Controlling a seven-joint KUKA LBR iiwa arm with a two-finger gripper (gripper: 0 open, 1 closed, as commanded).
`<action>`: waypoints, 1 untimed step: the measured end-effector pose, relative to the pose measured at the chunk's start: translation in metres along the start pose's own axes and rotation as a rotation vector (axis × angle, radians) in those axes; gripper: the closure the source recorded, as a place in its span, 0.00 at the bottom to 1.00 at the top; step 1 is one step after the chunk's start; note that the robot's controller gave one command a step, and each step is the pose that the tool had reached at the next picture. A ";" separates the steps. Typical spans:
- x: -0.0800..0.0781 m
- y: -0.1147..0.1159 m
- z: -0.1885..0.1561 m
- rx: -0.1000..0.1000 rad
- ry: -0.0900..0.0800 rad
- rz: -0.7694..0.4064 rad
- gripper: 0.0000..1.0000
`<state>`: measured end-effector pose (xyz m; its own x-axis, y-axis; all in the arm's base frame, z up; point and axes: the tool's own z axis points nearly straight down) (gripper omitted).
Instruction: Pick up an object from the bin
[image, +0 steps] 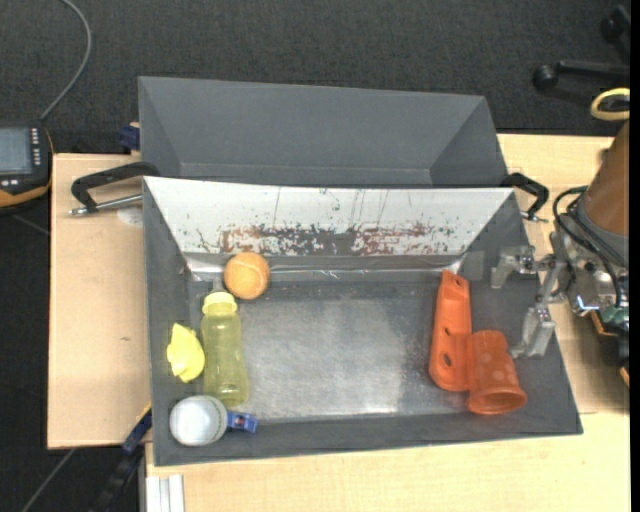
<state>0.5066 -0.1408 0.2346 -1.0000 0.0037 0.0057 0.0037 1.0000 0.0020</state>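
My gripper (523, 301) hangs over the bin's right sloping wall, open, with nothing between its fingers. Nearest to it lies an orange cup (494, 374) on its side at the bin's front right corner, just below and left of the lower fingertip (537, 337). A long orange plastic piece (450, 328) lies next to the cup on its left, pointing towards the back wall. Neither thing touches the gripper.
Along the left side lie an orange ball (246, 275), a yellow-green bottle (223, 346), a crumpled yellow thing (185, 352), a grey-white ball (198, 420) and a small blue piece (243, 423). The arm stands beyond the right rim.
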 end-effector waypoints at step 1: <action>-0.002 0.001 -0.005 0.002 -0.009 -0.003 0.00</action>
<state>0.5082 -0.1399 0.2393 -1.0000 0.0006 -0.0033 0.0006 1.0000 -0.0002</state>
